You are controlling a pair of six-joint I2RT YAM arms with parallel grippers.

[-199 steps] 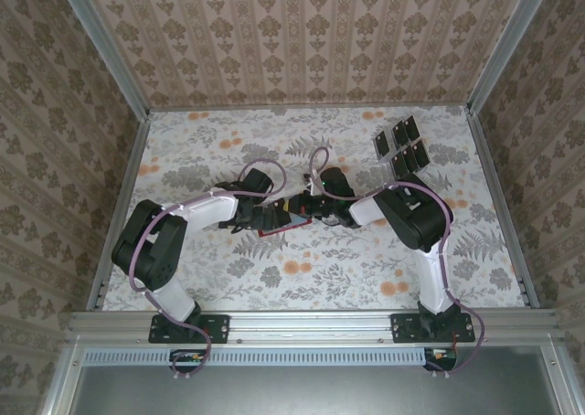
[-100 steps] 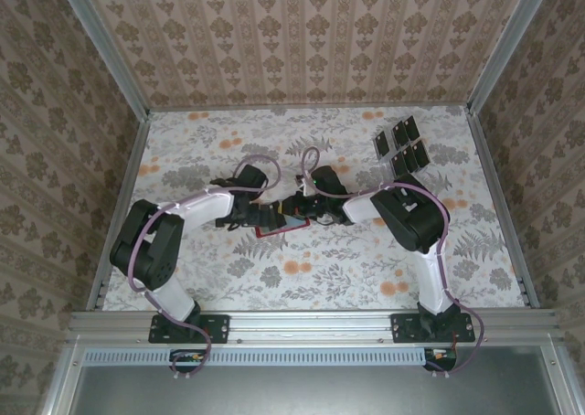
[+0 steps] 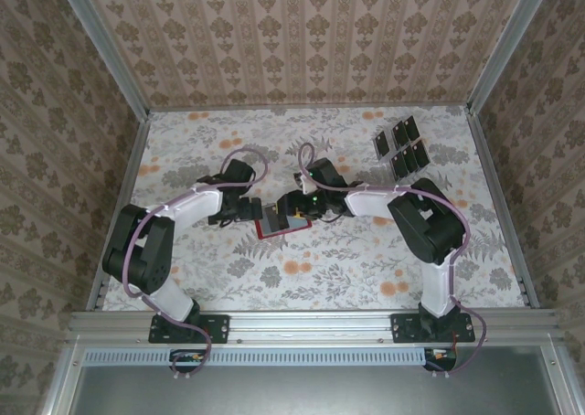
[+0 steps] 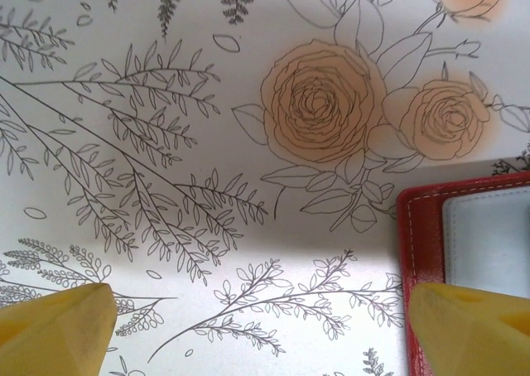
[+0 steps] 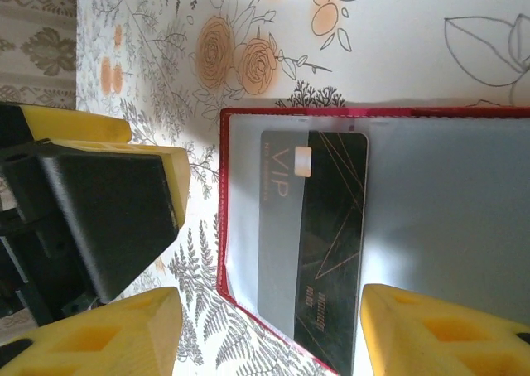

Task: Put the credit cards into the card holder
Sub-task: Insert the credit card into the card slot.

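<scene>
The red card holder (image 3: 274, 226) lies open on the table, grey-blue inside up (image 5: 447, 194). One black credit card (image 5: 331, 235) sits in it, its left half under a translucent pocket. My right gripper (image 5: 269, 335) hovers open above that card, touching nothing. My left gripper (image 4: 261, 335) is open just left of the card holder's red corner (image 4: 418, 227), with its right fingertip (image 4: 468, 326) over the border. Its black and yellow fingers (image 5: 108, 202) also show in the right wrist view. The remaining credit cards (image 3: 402, 146) lie in rows at the back right.
The floral tablecloth (image 3: 366, 250) covers the table. Patterned walls with metal rails (image 3: 498, 186) close it in on three sides. Both grippers (image 3: 249, 210) (image 3: 292, 208) meet near the table's middle.
My left gripper has drawn back to the left, off the card holder. My right gripper has opened over the open card holder, which now shows more plainly.
</scene>
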